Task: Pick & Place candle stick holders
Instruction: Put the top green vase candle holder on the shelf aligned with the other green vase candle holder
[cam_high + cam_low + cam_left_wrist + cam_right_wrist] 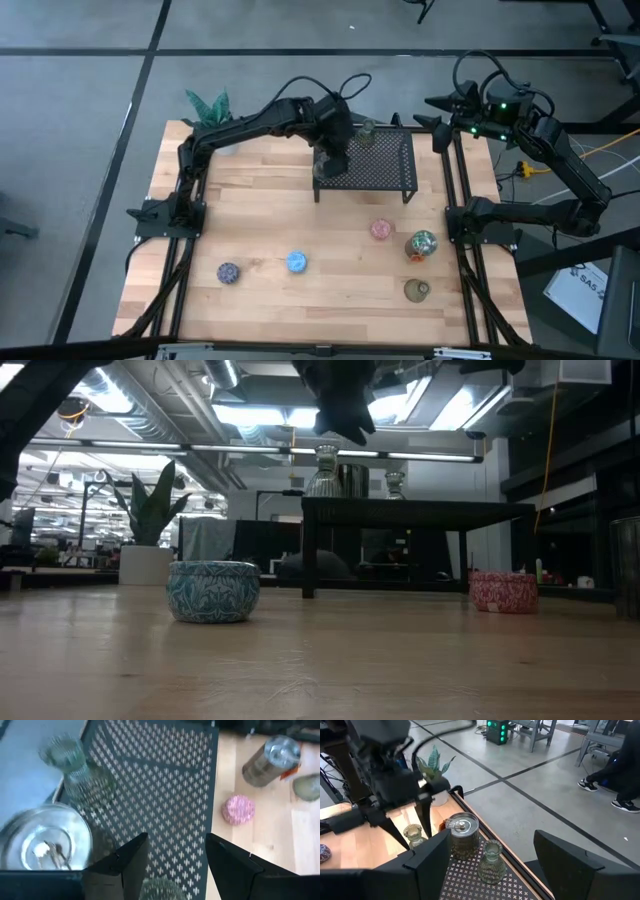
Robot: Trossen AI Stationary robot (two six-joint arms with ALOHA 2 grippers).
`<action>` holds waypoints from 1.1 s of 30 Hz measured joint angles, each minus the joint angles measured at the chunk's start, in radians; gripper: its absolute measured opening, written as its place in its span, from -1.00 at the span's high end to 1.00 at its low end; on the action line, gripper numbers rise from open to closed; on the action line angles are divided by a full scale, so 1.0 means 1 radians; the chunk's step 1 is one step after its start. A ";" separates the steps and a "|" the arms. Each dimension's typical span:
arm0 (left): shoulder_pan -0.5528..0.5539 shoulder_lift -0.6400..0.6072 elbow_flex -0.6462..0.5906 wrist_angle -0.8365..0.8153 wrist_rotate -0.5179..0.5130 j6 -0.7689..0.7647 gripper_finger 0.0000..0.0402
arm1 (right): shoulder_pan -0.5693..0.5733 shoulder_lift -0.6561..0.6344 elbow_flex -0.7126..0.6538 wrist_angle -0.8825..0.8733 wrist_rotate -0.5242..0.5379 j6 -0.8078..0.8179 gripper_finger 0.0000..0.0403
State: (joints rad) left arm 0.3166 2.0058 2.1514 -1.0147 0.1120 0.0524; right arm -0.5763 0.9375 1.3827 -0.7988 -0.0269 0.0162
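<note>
A black mesh rack (380, 165) stands at the table's far side. On it are an olive-green glass holder (75, 767), a silvery lidded holder (42, 842) and a third glass holder (413, 836). My left gripper (172, 865) hangs open above the rack, with its fingers above that third holder's top (160, 891). On the table stand purple-speckled (228, 272), blue (297, 262), pink (381, 229), silvery (421, 245) and olive (417, 290) holders. My right gripper (438, 125) waits open at the rack's far right corner.
A potted green plant (208, 105) stands at the table's far left corner. The arms' black frames (165, 215) run along both side edges. Bare wood lies between the rack and the holders near the front.
</note>
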 joint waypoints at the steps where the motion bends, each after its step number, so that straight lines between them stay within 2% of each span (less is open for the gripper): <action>1: 0.002 -0.004 0.008 -0.016 0.000 -0.007 0.03 | 0.000 0.000 0.000 -0.004 0.000 -0.001 -0.42; 11: 0.027 -0.038 0.080 -0.255 -0.041 -0.006 0.06 | 0.000 0.000 0.000 -0.006 0.000 -0.001 -0.42; 22: 0.072 -0.076 0.080 -0.491 -0.095 0.040 0.29 | 0.000 0.000 0.000 -0.006 0.005 -0.005 -0.42; 26: 0.074 -0.069 0.069 -0.510 -0.094 0.068 0.42 | 0.000 0.000 0.000 -0.006 0.005 -0.005 -0.42; 33: 0.075 -0.067 -0.044 -0.492 -0.090 0.096 0.67 | 0.000 0.000 0.000 -0.006 0.009 -0.005 -0.42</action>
State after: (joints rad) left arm 0.3912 1.9385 2.1070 -1.5067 0.0216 0.1484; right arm -0.5763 0.9375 1.3827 -0.8051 -0.0181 0.0109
